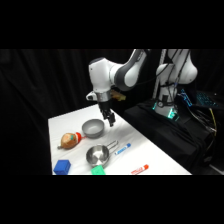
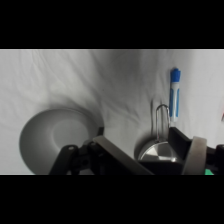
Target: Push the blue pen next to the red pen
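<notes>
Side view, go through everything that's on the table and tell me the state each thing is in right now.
blue pen: lying flat, untouched
red pen: lying flat near the table's front edge, apart from the blue pen
gripper: raised above the table, holding nothing
grey bowl: upright, empty
steel cup: upright
blue block: resting near the front corner

No readable text, labels or numbers anywhere; faint dark marks on the white barrel of the blue-capped marker pen [image 2: 174,98] can't be made out.
</notes>
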